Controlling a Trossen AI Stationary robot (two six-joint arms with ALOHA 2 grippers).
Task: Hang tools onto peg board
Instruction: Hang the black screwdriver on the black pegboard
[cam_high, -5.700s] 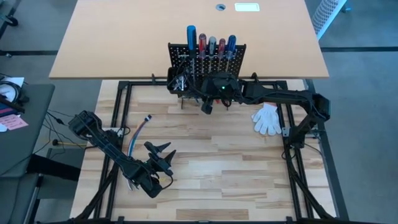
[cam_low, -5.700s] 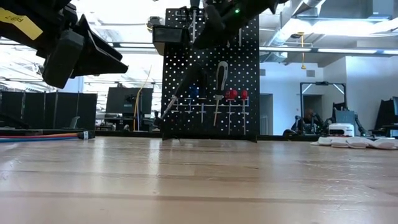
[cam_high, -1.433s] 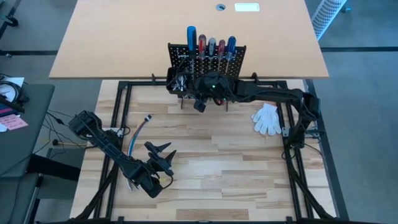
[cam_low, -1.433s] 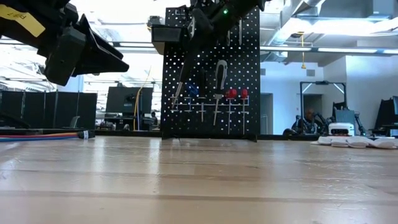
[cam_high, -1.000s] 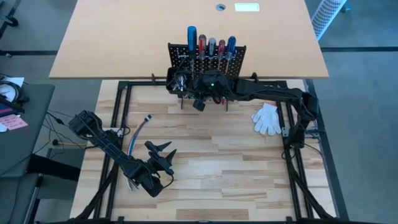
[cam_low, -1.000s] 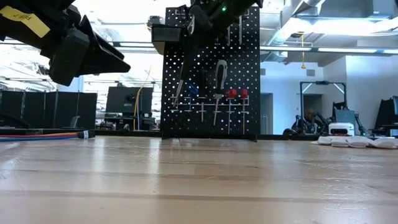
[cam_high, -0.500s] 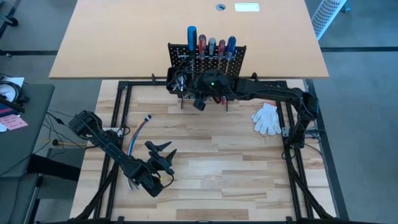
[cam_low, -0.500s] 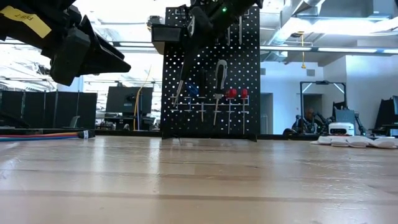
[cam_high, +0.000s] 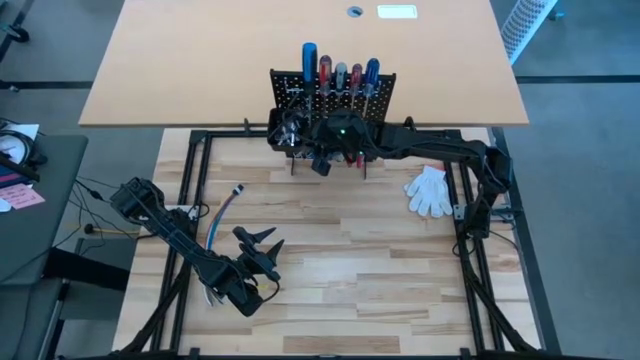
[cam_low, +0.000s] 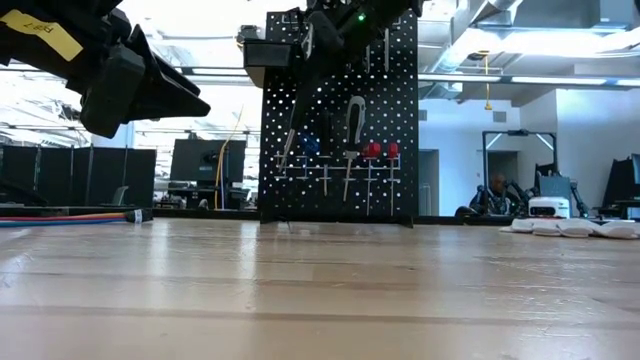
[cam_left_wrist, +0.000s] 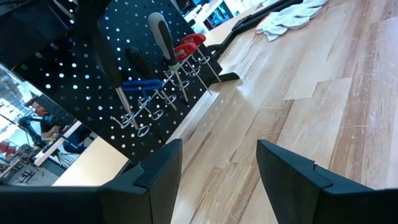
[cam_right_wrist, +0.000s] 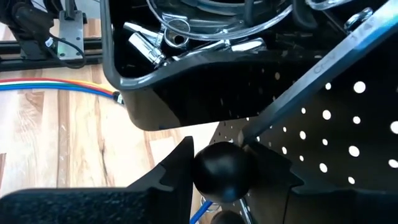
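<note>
The peg board (cam_high: 330, 95) stands upright at the table's far middle, with several screwdrivers in its top rail and more tools on its pegs (cam_low: 345, 150). Its black bin (cam_right_wrist: 186, 93) holds small silver bits. My right gripper (cam_right_wrist: 224, 155) is high in front of the board, beside the bin, shut on a black-handled screwdriver (cam_low: 292, 130). My left gripper (cam_left_wrist: 219, 149) hovers open and empty over the table's near left (cam_high: 262, 245), facing the peg board (cam_left_wrist: 93, 93). My right gripper pinches the screwdriver's round black handle end (cam_right_wrist: 224, 180) between its two fingers. The fingers come from the table's right, slanting down. The silver shaft (cam_right_wrist: 311, 81) runs away past the bin and in front of the board's holes. In the low view the tool hangs slanted below the gripper, clear of the table.
A white glove (cam_high: 430, 190) lies on the table at the right. A bundle of cables (cam_high: 225, 210) lies at the left, near my left arm. Bare wooden tabletop (cam_high: 360, 250) stretches between the board and the near edge.
</note>
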